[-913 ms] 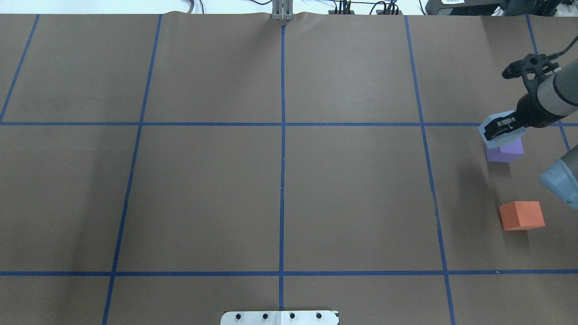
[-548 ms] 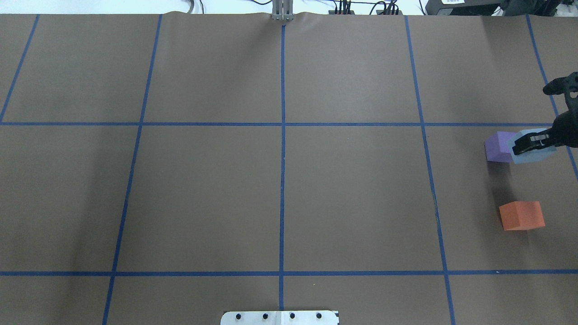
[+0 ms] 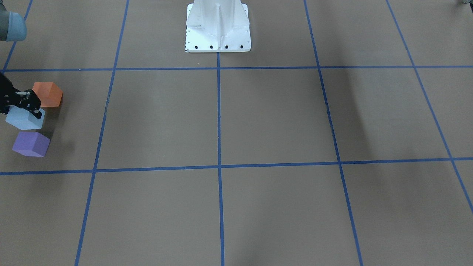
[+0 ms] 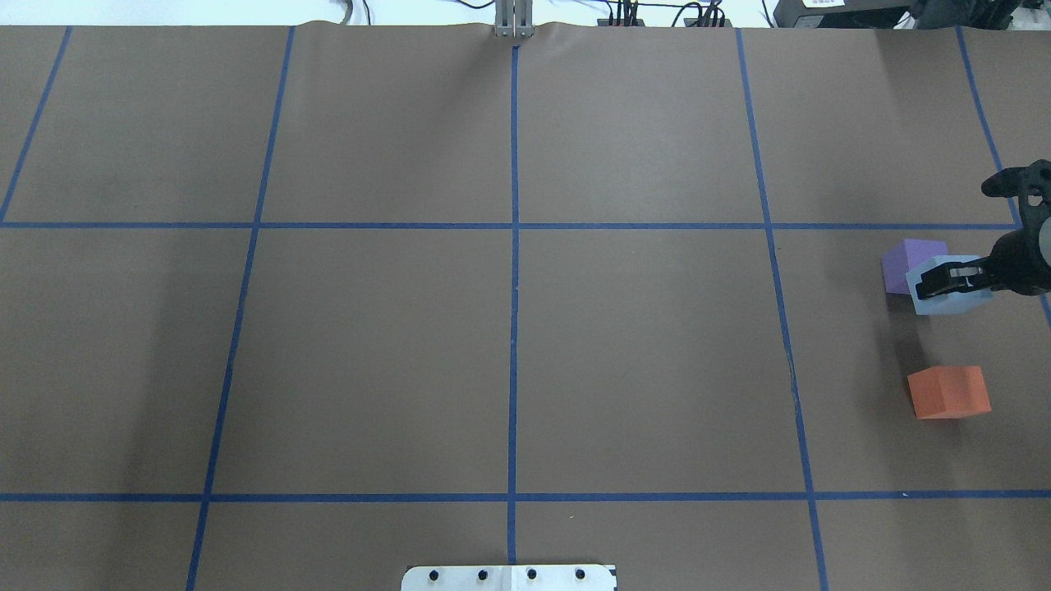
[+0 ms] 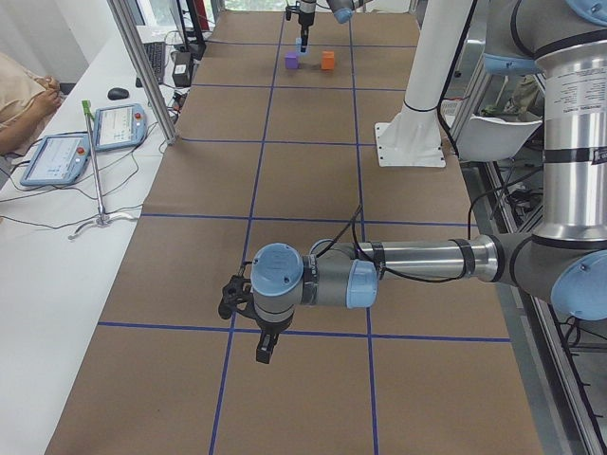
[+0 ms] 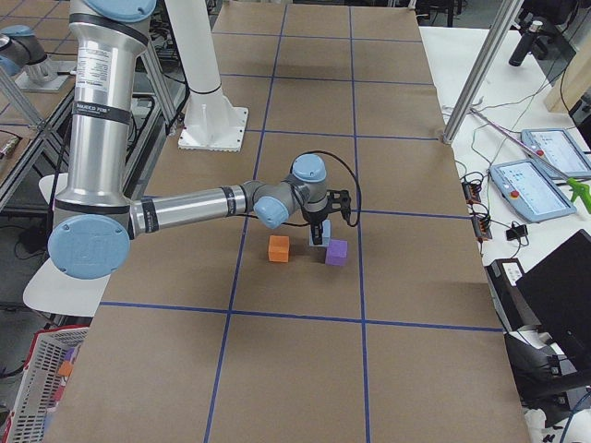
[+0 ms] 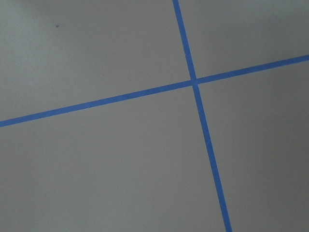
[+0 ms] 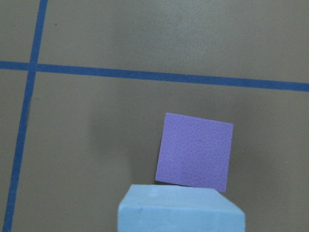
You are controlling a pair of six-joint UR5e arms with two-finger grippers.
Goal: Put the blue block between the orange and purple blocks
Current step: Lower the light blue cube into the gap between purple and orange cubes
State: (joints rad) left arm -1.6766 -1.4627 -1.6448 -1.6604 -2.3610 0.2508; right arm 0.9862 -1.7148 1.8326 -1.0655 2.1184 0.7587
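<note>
My right gripper [image 4: 944,281] is shut on the light blue block [image 4: 952,300] and holds it low over the table, right beside the purple block [image 4: 901,264]. The orange block [image 4: 948,392] sits nearer the robot, a gap away. In the front-facing view the blue block [image 3: 24,119] lies between the orange block [image 3: 48,94] and the purple block [image 3: 31,144], under the right gripper [image 3: 29,107]. The right wrist view shows the purple block [image 8: 195,152] beyond the blue block [image 8: 181,210]. My left gripper [image 5: 262,349] hovers over bare table far away; I cannot tell if it is open.
The white robot base plate [image 3: 218,26] stands at the middle of the table's long edge. Blue tape lines [image 4: 513,328] divide the brown table into squares. The left arm [image 5: 417,261] stretches low over the table's left end. Tablets [image 5: 119,125] lie on a side desk.
The right gripper carried the blue block off the top of the purple block, first to the right, then down toward the robot and the orange block. Purple and orange blocks stayed put.
</note>
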